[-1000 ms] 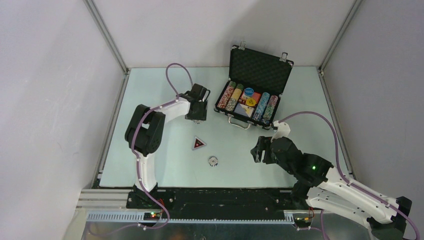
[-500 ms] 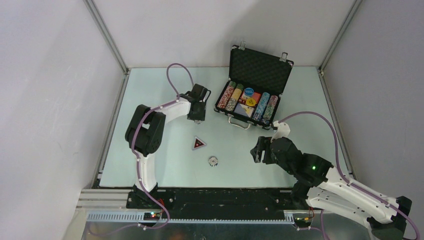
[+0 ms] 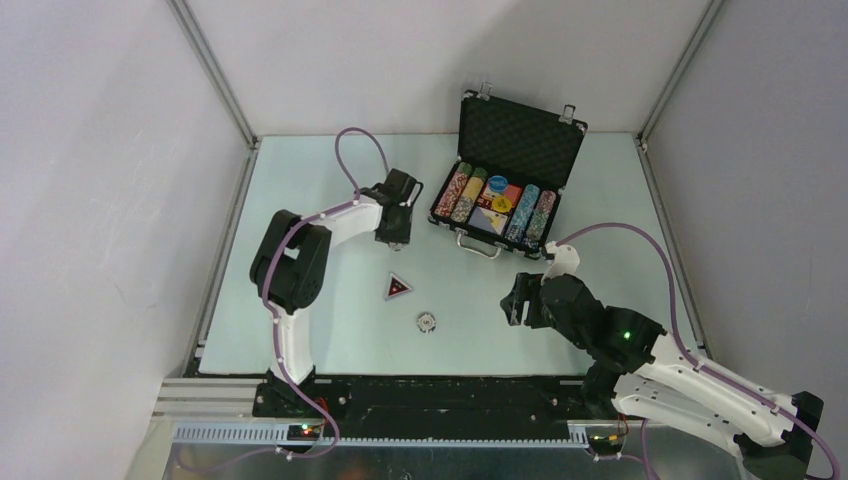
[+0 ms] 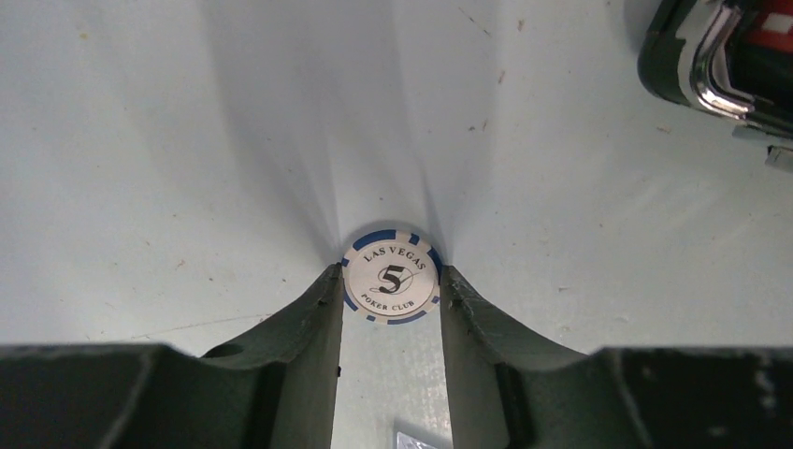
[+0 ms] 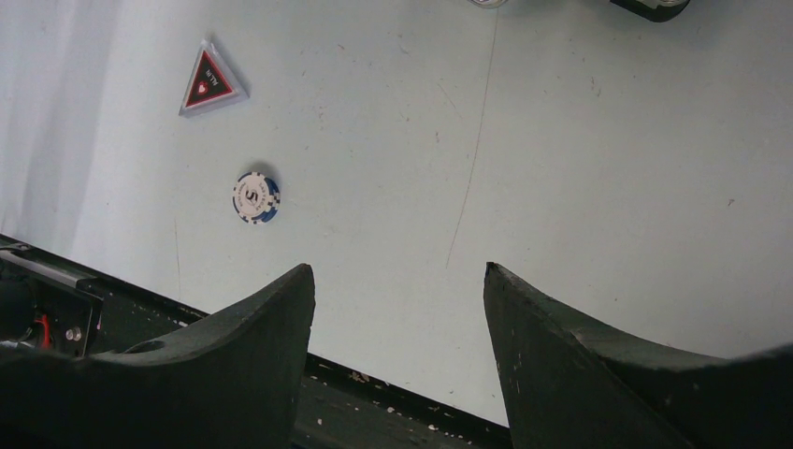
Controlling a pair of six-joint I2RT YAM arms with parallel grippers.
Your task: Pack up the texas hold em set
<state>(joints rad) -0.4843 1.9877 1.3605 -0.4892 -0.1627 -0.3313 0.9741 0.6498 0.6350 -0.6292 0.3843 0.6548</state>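
Reaching down near briefcase (image 3: 520, 135), left claw (image 4: 391, 285) pinches 5 chip (image 4: 391, 264); right claw (image 5: 396, 269) hovers over table (image 5: 580, 140), jaws apart.

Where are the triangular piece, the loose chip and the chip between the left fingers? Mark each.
triangular piece (image 3: 398, 287): top view, its red centre.
loose chip (image 3: 427, 322): top view, middle of its face.
pinched chip (image 4: 391, 278): left wrist view, on the printed 5.

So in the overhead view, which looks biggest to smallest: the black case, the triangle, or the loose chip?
1. black briefcase, by far.
2. dark triangular piece.
3. loose poker chip, only slightly smaller than the triangle.
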